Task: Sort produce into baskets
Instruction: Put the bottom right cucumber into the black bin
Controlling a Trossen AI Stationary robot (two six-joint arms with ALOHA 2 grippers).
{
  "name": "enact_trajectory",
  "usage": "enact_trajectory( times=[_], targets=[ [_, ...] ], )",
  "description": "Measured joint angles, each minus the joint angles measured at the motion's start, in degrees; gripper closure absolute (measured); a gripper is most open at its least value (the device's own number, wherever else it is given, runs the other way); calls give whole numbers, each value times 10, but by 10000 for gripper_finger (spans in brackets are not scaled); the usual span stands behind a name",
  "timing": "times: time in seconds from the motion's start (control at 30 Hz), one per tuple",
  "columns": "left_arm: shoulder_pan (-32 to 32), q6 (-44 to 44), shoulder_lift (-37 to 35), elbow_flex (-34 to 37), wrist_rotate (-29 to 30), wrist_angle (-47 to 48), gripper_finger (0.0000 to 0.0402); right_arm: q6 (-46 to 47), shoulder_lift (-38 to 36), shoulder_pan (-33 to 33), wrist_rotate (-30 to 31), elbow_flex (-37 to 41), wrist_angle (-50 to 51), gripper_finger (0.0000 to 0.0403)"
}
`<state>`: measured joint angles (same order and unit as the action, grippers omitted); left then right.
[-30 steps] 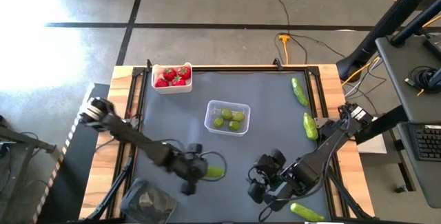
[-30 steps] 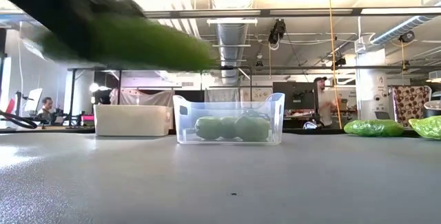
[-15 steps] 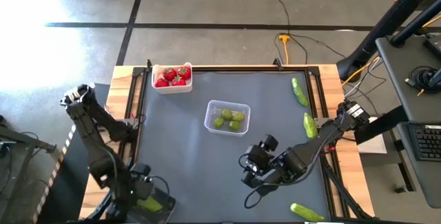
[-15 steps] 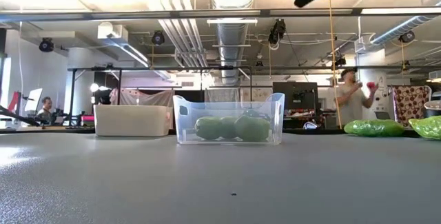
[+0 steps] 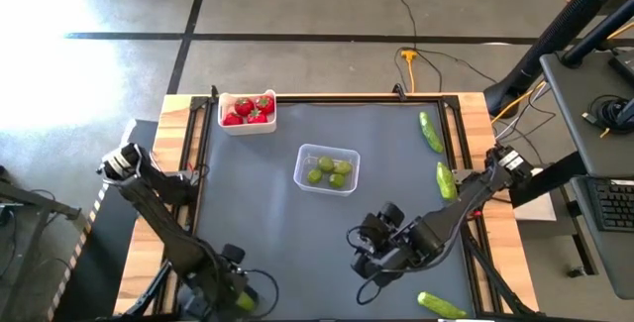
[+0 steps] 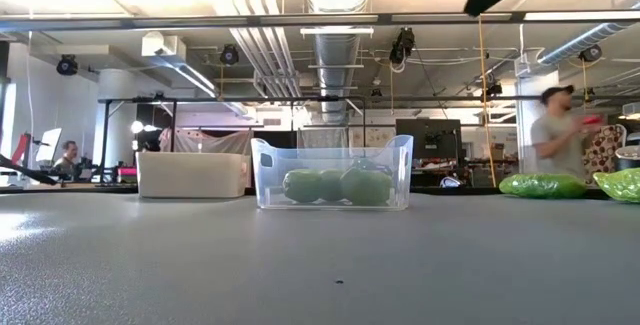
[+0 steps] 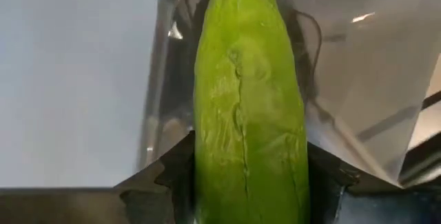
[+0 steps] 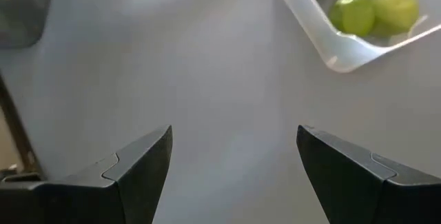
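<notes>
1. Four views are covered in turn, the high view first. The white tub (image 5: 248,112) holds strawberries (image 5: 249,108) and the clear tub (image 5: 326,168) holds round green fruits (image 5: 328,170); both kinds look sorted. Three cucumbers remain loose on the table (image 5: 267,213): two near the right edge (image 5: 430,132) (image 5: 447,180) and one at the near right corner (image 5: 440,305). The left end effector (image 5: 241,297) hangs over the near left corner, where the clear tray should be; the tray itself cannot be made out. The right end effector (image 5: 369,256) hovers over bare table, near the clear tub.
2. Low view: adds the tub walls and fruit height; only the right end effector's tip shows.
3. Left wrist view: only here is the grip plain. The left end effector grips a cucumber (image 7: 249,107) between its fingers (image 7: 172,179), above a clear-walled container (image 7: 358,93).
4. Right wrist view: the right end effector is open and empty, fingers (image 8: 138,165) wide apart.
</notes>
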<state>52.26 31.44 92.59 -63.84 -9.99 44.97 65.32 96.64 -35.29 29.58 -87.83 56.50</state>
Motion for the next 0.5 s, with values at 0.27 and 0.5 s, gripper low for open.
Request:
enact_trajectory(
  times=[0.27, 0.5],
  targets=[
    [-30, 64, -53, 72, 76, 3, 237, 29, 0, -15, 0, 0, 2, 101],
    [-39, 146, -116, 155, 34, -4, 237, 38, 0, -16, 4, 0, 3, 101]
  ],
)
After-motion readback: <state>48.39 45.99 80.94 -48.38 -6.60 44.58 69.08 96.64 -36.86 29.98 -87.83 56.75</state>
